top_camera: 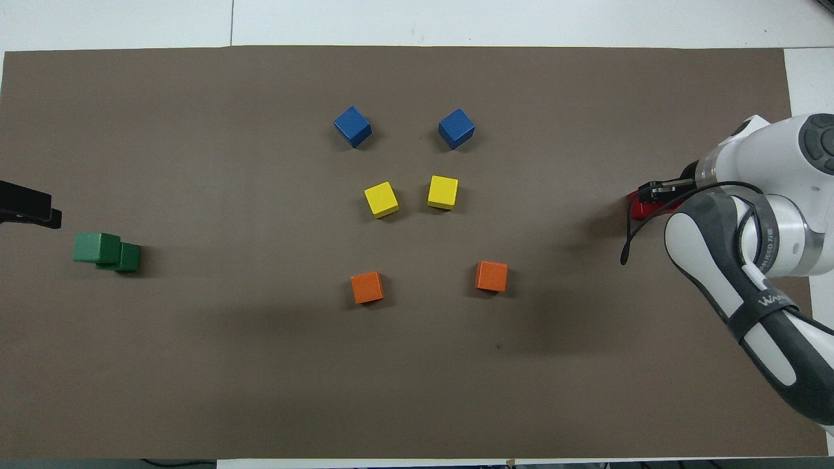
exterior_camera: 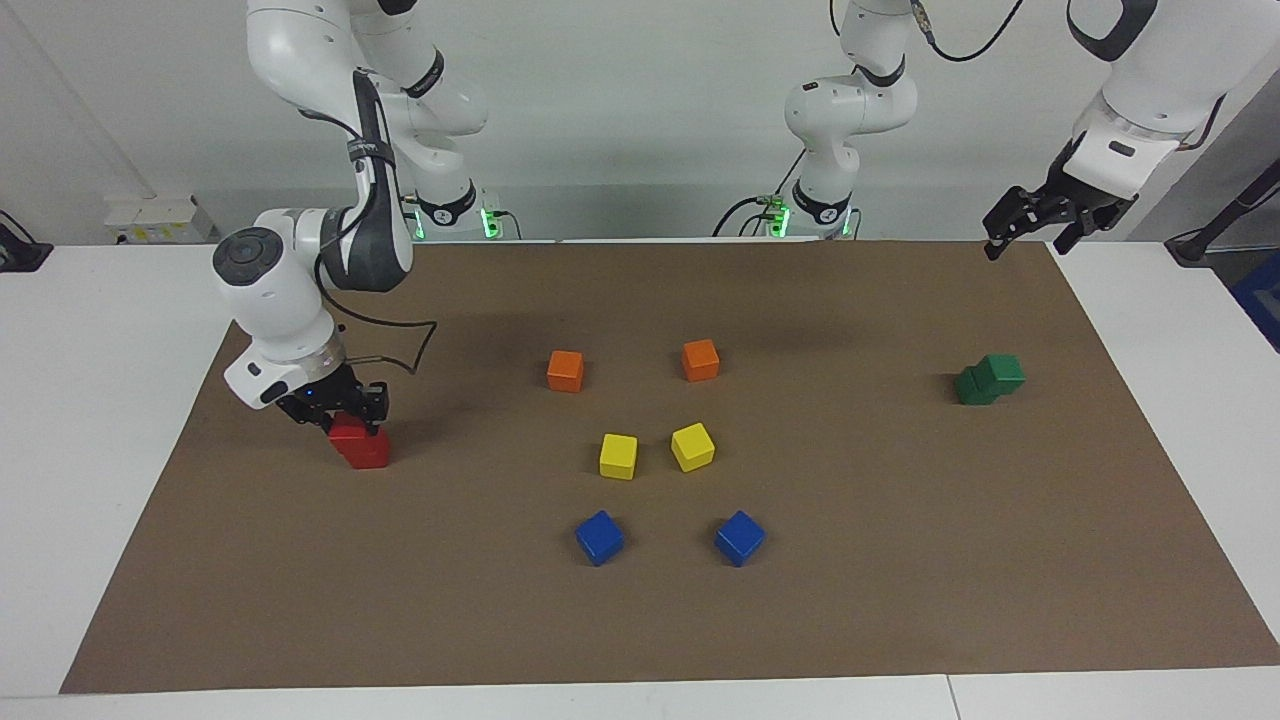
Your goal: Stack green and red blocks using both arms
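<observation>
Right gripper down at the red blocks near the right arm's end of the brown mat, fingers opening on the upper one; facing view shows two stacked, overhead only a red sliver under the wrist. Green blocks stacked askew toward the left arm's end. Left gripper raised over the mat's edge, fingers spread. Overhead catches only its black tip.
</observation>
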Controlling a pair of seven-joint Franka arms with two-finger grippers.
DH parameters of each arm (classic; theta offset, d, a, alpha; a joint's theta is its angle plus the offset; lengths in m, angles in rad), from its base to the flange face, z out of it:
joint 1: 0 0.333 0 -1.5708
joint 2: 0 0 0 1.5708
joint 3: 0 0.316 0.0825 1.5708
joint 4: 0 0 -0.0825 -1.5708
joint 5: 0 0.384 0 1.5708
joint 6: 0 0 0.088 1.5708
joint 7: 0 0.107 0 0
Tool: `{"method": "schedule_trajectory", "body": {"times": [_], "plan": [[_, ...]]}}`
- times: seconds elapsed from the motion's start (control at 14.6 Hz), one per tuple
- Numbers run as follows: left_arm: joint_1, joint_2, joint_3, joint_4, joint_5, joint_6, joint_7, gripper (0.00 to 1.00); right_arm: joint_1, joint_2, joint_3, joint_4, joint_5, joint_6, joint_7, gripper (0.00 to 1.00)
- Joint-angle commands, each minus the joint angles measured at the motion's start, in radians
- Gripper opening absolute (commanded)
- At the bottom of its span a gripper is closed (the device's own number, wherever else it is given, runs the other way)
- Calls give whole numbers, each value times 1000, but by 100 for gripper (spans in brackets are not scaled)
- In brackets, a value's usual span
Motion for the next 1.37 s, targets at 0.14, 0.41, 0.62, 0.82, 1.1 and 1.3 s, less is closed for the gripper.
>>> {"method": "schedule_trajectory", "body": {"times": [0.14, 0.41, 0.62, 0.82, 1.1, 1.3], "plan": [[0, -34, 10, -44, -16, 47, -13, 100, -16, -20, 7, -22, 5, 1, -34, 100], [2, -38, 10, -52, -25, 56, -10, 100, -13, -39, 9, 49, 5, -131, -28, 100], [3, -38, 12, -57, -24, 62, -7, 100, -7, -92, 9, 117, 8, -266, -27, 100], [0, -37, 10, -58, -25, 77, -7, 100, -3, -196, 10, 117, 10, -372, -28, 100], [0, -37, 9, -60, -33, 91, -7, 100, 8, -309, 9, 134, 22, -521, -37, 100], [2, -38, 10, -61, -48, 93, -8, 100, 7, -272, 9, 244, 17, -608, -53, 100]]}}
